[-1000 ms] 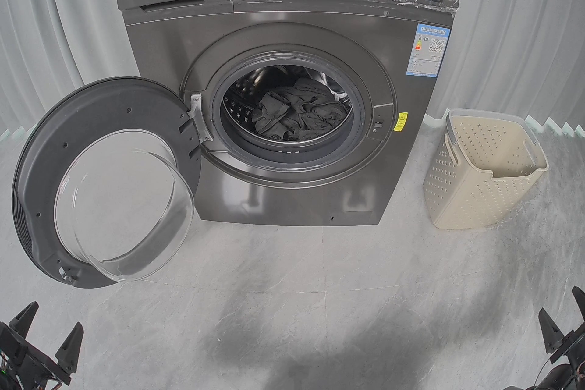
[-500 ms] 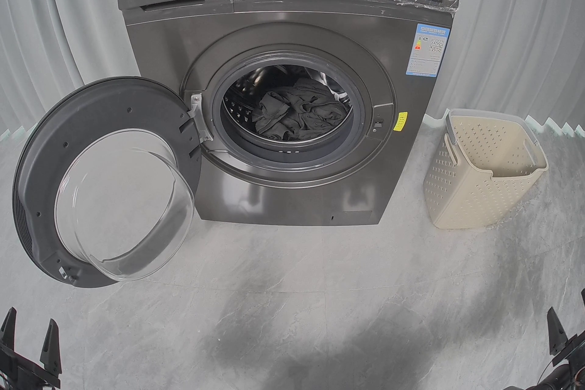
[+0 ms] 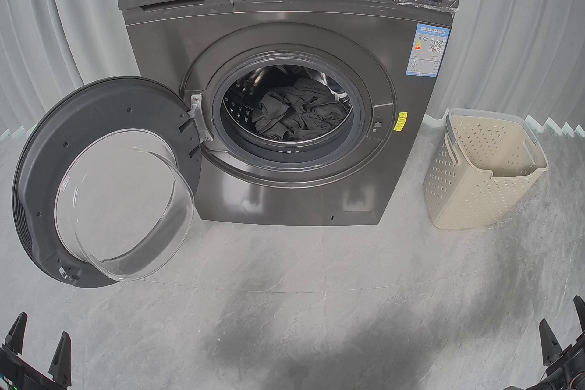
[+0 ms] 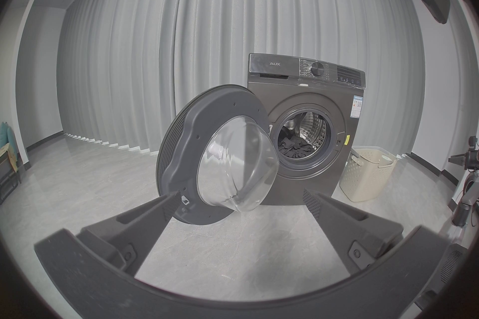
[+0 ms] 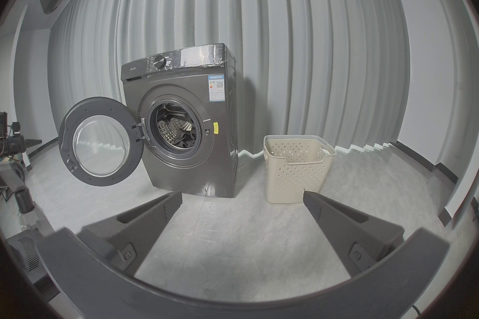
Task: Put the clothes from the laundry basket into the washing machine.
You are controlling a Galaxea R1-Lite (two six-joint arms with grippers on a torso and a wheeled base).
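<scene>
- The washing machine (image 3: pixel 183 44) stands at the far edge of the floor (image 3: pixel 304 300), in front of a pale curtain (image 3: pixel 61 13). Its door (image 3: pixel 73 123) is swung wide to the robot's left, so the mouth of the drum (image 3: pixel 241 102) is free.
- A heap of dark grey clothes (image 3: pixel 298 111) lies low inside the drum, behind the door seal.
- The laundry basket (image 3: pixel 469 196) stands upright on the floor near the machine's right side, not touching it. No clothes show inside it as far as its opening lets one see.
- The left tool (image 3: pixel 41 329) hangs well above the floor at the near left, fingers spread and holding nothing. The right tool (image 3: pixel 560 315) hangs at the near right, also spread and empty. Both are well apart from machine and basket.
- Judged from this, the loading looks done or very nearly so. What may be left is a check of the basket's bottom for a stray piece.
</scene>
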